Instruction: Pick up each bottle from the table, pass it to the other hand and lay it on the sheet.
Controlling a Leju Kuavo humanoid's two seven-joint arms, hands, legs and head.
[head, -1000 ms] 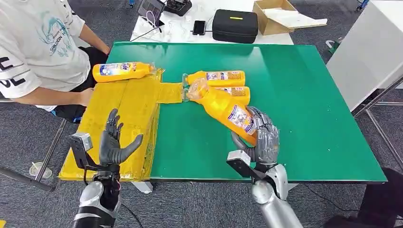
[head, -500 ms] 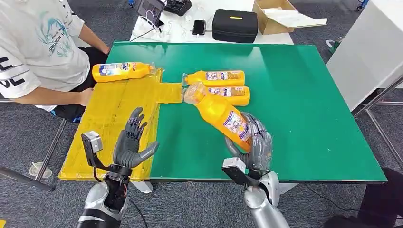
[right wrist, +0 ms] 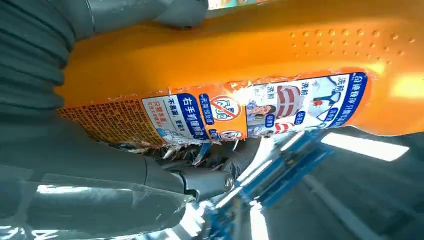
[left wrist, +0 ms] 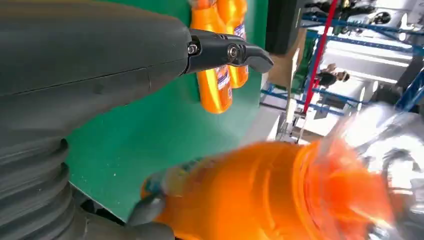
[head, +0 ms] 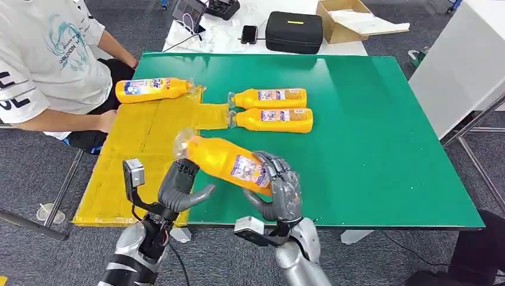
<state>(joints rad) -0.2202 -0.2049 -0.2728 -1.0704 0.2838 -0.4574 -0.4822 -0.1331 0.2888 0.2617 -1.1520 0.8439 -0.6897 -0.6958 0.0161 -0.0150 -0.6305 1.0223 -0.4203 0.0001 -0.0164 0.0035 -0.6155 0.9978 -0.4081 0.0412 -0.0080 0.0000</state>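
Gripping orange bottle [head: 229,165] in right hand [head: 280,193]; left hand [head: 178,189] spread beneath its neck, holding nothing

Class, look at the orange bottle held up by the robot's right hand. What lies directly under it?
Under the held bottle lie the green table and the yellow sheet's edge. The left hand reaches up beneath its neck. The table directly behind the bottle is clear.

Glossy orange plastic bottle [head: 223,162], paper label; matt green table [head: 369,119]; crinkly yellow plastic sheet [head: 143,143]; silver metal arms.
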